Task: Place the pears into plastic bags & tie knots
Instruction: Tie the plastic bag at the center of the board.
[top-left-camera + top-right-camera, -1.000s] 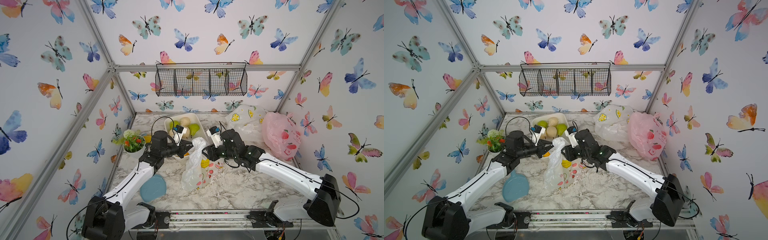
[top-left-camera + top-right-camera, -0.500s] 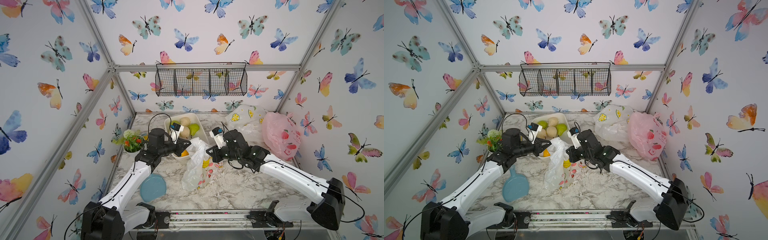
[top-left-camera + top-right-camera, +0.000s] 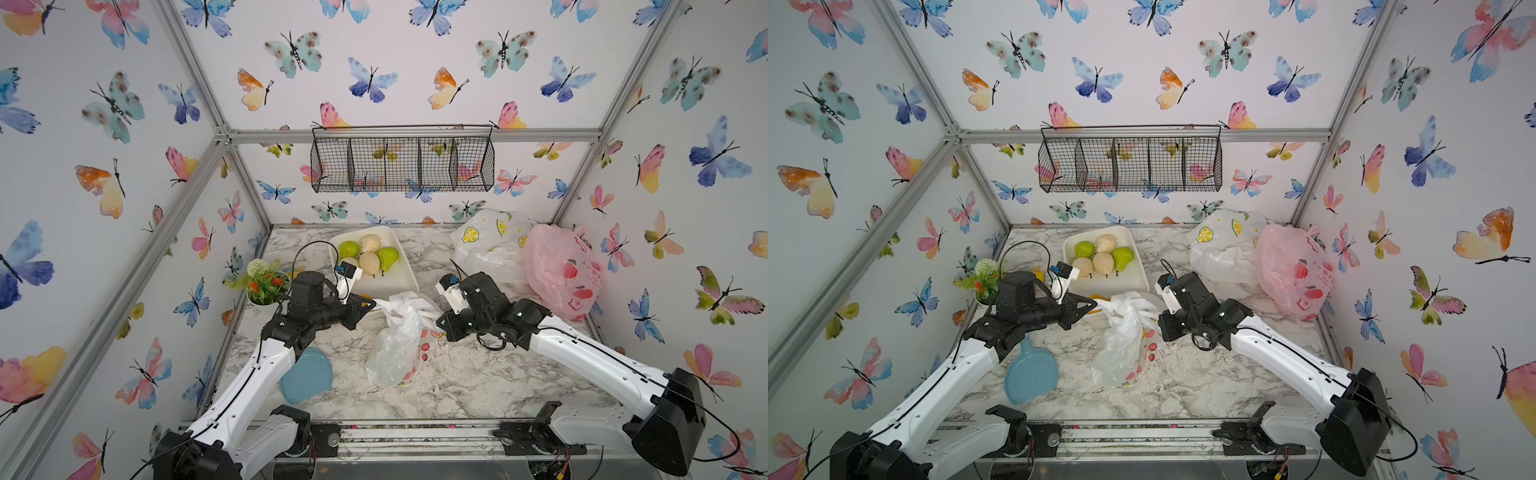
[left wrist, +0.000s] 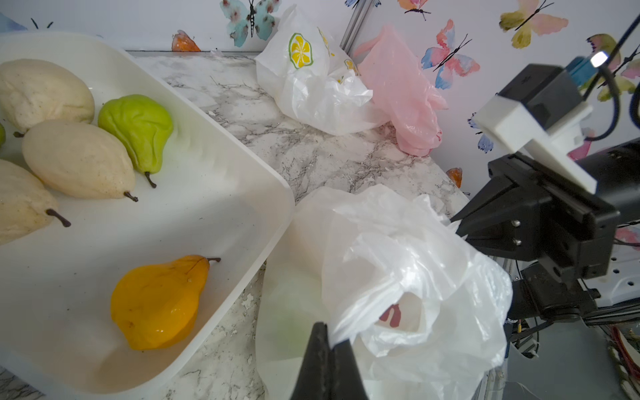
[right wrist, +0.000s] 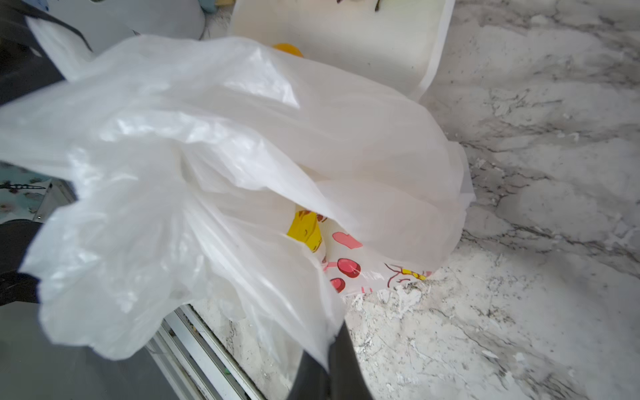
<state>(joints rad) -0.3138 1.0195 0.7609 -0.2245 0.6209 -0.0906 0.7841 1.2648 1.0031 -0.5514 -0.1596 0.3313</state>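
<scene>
The translucent white plastic bag (image 3: 395, 345) with cartoon prints stands mid-table, its top pulled out between both arms. My left gripper (image 3: 371, 305) is shut on one edge of its top; the left wrist view shows film pinched between the fingertips (image 4: 320, 341). My right gripper (image 3: 439, 322) is shut on the opposite edge (image 5: 325, 332). Green and cream pears (image 3: 370, 255) lie in the white tray (image 3: 401, 278) behind the bag. An orange-yellow pear (image 4: 159, 301) lies near the tray's front rim. The lemon bag (image 3: 490, 245) and pink bag (image 3: 561, 270) sit at the back right.
A potted flower (image 3: 264, 284) stands at the left wall beside my left arm. A blue paddle-shaped plate (image 3: 305, 376) lies under that arm near the front. A wire basket (image 3: 401, 160) hangs on the back wall.
My right gripper has shut on the bag's edge. Both grippers have drawn slightly apart, spreading the bag's top between them.
</scene>
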